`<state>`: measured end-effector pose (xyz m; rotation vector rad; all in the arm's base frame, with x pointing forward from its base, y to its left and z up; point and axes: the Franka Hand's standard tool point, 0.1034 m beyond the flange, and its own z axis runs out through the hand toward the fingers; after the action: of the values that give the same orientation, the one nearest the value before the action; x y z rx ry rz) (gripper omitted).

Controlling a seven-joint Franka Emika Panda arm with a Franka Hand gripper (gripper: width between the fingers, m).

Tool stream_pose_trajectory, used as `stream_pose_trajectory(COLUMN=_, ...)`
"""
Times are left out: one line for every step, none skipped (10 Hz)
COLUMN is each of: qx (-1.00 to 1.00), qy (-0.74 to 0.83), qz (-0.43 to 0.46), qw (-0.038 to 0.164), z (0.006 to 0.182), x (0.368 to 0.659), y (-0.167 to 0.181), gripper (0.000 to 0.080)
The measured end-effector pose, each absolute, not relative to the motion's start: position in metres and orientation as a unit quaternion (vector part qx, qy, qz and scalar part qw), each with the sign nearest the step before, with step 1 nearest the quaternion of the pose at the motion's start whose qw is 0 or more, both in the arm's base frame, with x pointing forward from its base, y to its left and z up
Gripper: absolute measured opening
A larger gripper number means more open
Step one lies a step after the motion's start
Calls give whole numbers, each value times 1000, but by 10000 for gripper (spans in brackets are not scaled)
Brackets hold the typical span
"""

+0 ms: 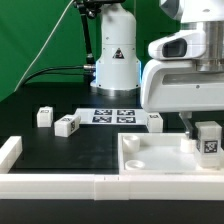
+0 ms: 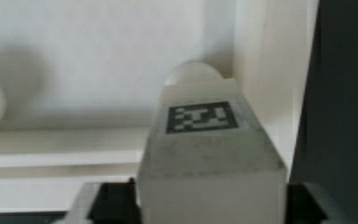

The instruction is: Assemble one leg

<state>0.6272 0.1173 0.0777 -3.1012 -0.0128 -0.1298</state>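
My gripper (image 1: 207,133) is closing on a leg (image 1: 208,139), a small white block with a black-and-white tag, upright over the right edge of the white tabletop (image 1: 150,152). In the wrist view this leg (image 2: 208,140) fills the middle, its tip near the tabletop's (image 2: 87,90) right rim, with dark fingers (image 2: 119,200) on both sides. Three more legs lie on the black table: one (image 1: 44,117) at the exterior view's left, one (image 1: 66,125) beside it, one (image 1: 154,121) behind the tabletop.
The marker board (image 1: 113,116) lies at the middle back before the arm's base (image 1: 116,60). White border bars run along the front (image 1: 60,185) and the left (image 1: 10,150). The arm's white body (image 1: 185,80) hangs over the right side.
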Motion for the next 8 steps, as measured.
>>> stream_pose_trajectory(qx=-999, qy=4, qz=-42, qw=19, z=78, x=627, y=117, gripper=291)
stream_pose_trajectory(qx=-999, qy=17, qz=-41, qw=20, z=78, x=627, y=117, gripper=291)
stream_pose_trajectory(qx=-999, qy=26, qz=-41, qw=20, z=78, x=627, y=117, gripper=291)
stream_pose_trajectory(qx=-995, qy=84, qz=-40, qw=25, z=78, x=627, y=118, gripper=291)
stream_pose_trajectory(qx=-984, qy=170, qz=-37, qw=30, z=78, x=627, y=117, gripper=291)
stream_pose_trajectory(qx=-971, qy=233, qz=-35, qw=33, z=78, x=628, y=115, gripper=291)
stream_pose_trajectory(qx=-951, qy=305, qz=-32, qw=37, z=78, x=628, y=115, gripper=291)
stream_pose_trajectory(qx=-926, qy=375, qz=-29, qw=38, z=78, x=628, y=113, gripper=292)
